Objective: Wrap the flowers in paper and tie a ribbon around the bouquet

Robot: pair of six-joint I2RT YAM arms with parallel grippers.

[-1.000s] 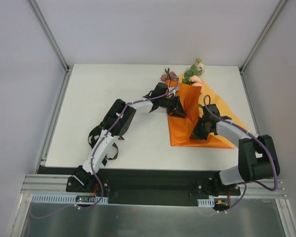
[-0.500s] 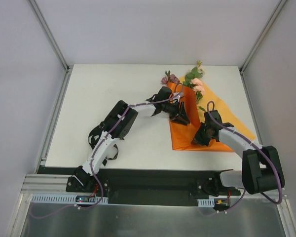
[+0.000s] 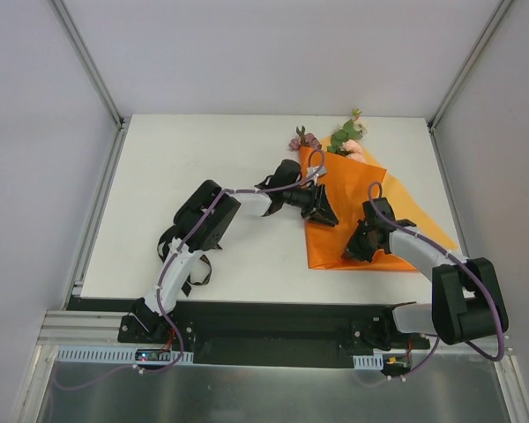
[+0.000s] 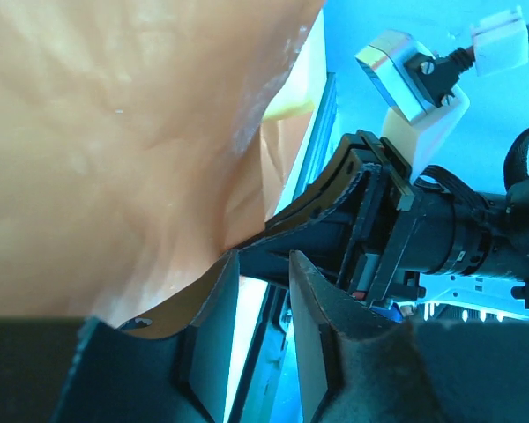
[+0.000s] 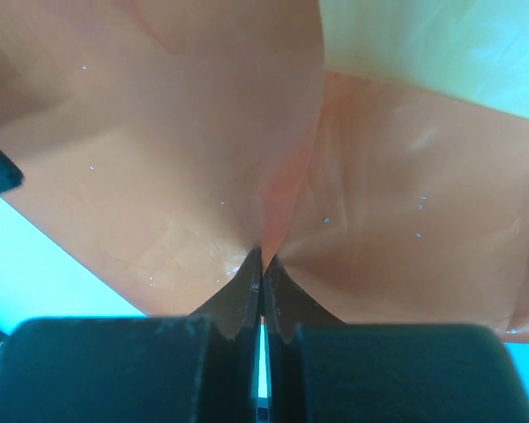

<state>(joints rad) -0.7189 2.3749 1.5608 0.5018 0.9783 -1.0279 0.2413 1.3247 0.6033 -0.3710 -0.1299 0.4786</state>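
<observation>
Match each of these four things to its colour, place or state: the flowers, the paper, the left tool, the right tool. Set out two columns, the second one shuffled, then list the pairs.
Column one
1. flowers
2. paper
3. left tool
4. right tool

Column two
A. pinched shut on a fold of the sheet
B. bright orange
C. pink and green, sticking out at the sheet's far end
D. fingers apart, at the sheet's left edge

Pairs: 1-C, 2-B, 3-D, 4-A

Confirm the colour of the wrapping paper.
The paper is bright orange, clearest in the top external view.
</observation>
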